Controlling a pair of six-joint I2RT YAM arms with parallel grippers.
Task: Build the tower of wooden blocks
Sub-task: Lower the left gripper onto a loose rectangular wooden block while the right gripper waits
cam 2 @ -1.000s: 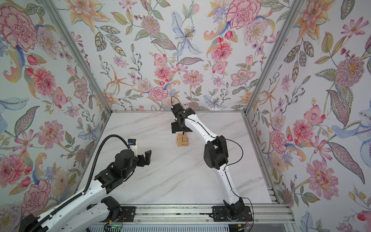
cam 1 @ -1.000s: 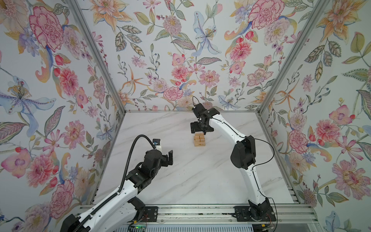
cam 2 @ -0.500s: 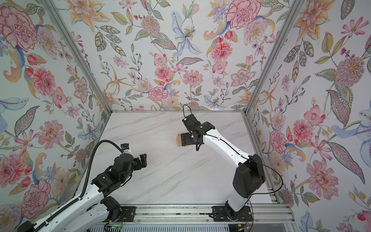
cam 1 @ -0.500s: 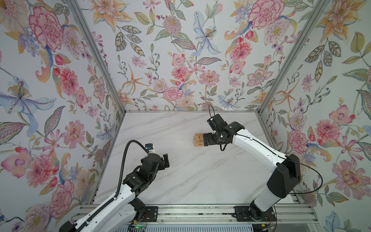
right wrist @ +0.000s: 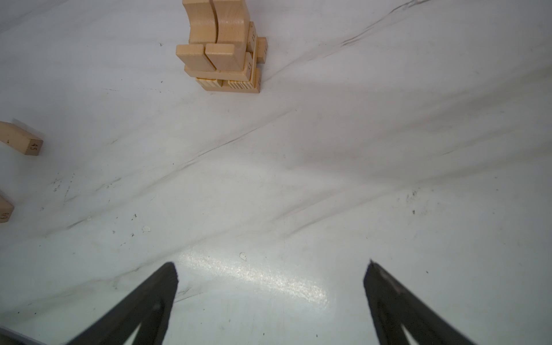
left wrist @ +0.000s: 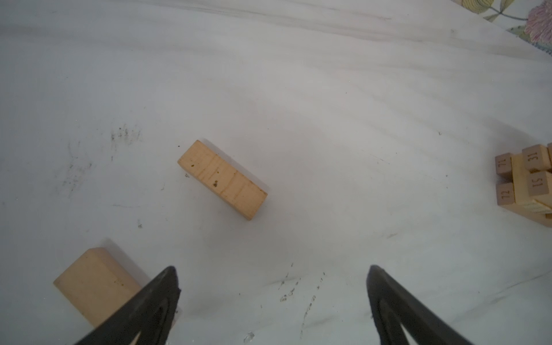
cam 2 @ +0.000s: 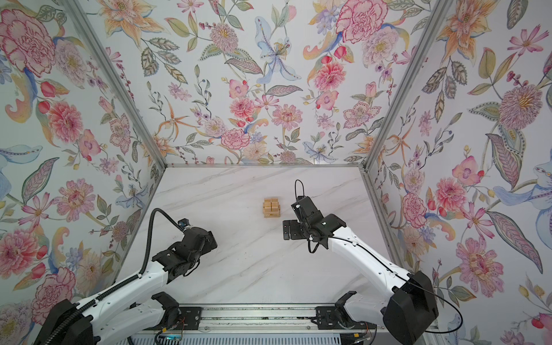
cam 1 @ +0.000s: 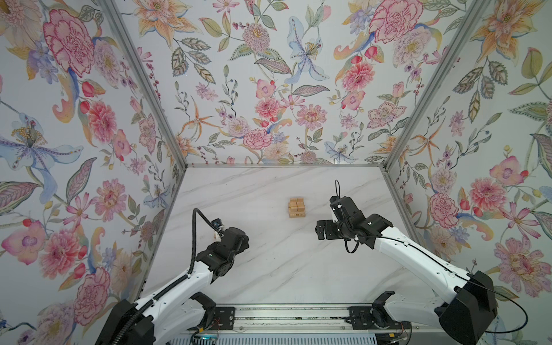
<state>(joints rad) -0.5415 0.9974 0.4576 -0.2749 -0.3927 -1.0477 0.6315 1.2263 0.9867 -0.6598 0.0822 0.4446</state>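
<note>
**Clerk:** Item one, the tower (cam 1: 297, 207). Location?

**Checker:** Far half of the tabletop (cam 1: 268, 274), about midway between its left and right edges, standing free. It has crossed layers of tan blocks on a ridged base. Two arch pieces (right wrist: 227, 21) sit side by side on top. The block ends carry number stamps.

**Clerk:** Loose stock nearby?

**Checker:** Left wrist view: a plain bar (left wrist: 222, 179) lying flat, well apart from the tower. A second block (left wrist: 92, 283) lies nearer the camera, one corner hidden behind a finger (left wrist: 155, 298). Right wrist view: a straight piece (right wrist: 18, 139) stamped 45, and the tip of another block (right wrist: 4, 210) at the frame edge.

**Clerk:** Anything in the way?

**Checker:** Bare marble lies between the right gripper (right wrist: 270, 268) and the tower.

**Clerk:** State of that gripper?

**Checker:** Jaws spread wide, holding nothing. It is near the tower, to its right and toward the near edge, not touching. The arm's base is on the metal rail (cam 1: 283, 316), the elbow is folded out at the near right corner, and the white forearm reaches back toward mid-table.

**Clerk:** Left gripper (left wrist: 271, 274)?

**Checker:** Spread wide, empty, tilted down above the left half of the tabletop, with the plain bar ahead of it. Its base is on the same rail, the elbow is at the near left corner, and the forearm rises inward.

**Clerk:** Surroundings?

**Checker:** Floral wall panels (cam 1: 268, 89) on three sides, and the rail along the near edge.
</note>
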